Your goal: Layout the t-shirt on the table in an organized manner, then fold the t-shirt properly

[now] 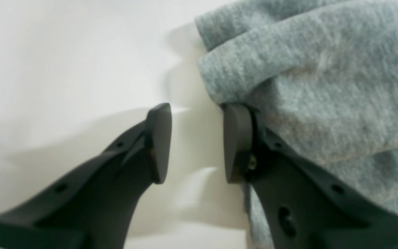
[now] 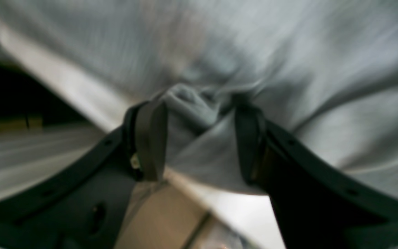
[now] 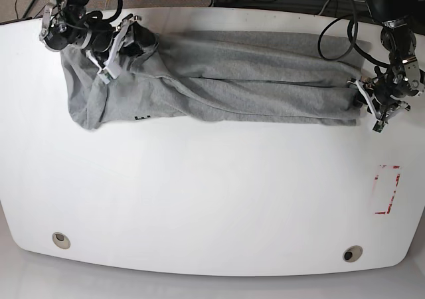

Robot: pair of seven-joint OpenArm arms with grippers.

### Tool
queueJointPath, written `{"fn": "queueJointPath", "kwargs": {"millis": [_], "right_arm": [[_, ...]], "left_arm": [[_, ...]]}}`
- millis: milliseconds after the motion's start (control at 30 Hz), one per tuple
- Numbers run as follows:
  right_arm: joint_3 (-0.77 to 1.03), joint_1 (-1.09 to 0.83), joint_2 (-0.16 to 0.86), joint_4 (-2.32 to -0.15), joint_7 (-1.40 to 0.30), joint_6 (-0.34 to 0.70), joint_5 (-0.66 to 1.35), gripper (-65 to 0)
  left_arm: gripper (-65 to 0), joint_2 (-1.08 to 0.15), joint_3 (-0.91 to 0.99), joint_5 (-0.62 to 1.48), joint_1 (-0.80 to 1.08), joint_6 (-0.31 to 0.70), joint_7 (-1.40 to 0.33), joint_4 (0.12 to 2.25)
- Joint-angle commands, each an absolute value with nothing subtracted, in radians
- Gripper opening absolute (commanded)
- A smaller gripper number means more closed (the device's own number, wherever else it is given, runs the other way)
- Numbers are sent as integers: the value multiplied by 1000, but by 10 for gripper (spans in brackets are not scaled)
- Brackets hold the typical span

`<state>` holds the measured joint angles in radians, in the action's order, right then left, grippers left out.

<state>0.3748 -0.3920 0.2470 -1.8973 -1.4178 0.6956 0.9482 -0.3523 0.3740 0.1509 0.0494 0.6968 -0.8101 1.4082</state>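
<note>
Both grippers sit at the shirt [image 3: 219, 80] spread along the table's [image 3: 199, 199] far edge: right gripper [image 2: 199, 138] pinching a bunch of fabric, left gripper [image 1: 197, 141] parted at the hem, nothing between its fingers.

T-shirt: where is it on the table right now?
Base view: t-shirt lies stretched along the table's far edge, between both arms.

Grey t-shirt [image 3: 226, 80] stretched across white table [image 3: 199, 193]
</note>
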Motion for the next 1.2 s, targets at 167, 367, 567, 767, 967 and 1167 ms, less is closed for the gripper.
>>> {"fn": "queueJointPath", "kwargs": {"millis": [167,367,567,767,967,1167], "right_arm": [[298,-429,295,-1971,-1396,698,1096,-350],[274,-424,349,-1972,-1396,698,1214,-352],[387,-397,367,-1972,-1396,698,1230,-352],[496,-326,367,-1966,-1396,698,1164,-352],[501,-263,346,-1929,-1396,698,1040,-352],[493,-237,315,-1879,-1396,698,986,-346]], "left_arm": [[-411,-366,377,142,42,698,-816,1419],[-411,-366,377,142,42,698,-816,1419],[-411,-366,375,142,41,698,-816,1419],[-411,-366,375,142,41,698,-816,1419],[-411,-366,375,142,41,698,-816,1419],[-411,-366,375,142,41,698,-816,1420]]}}
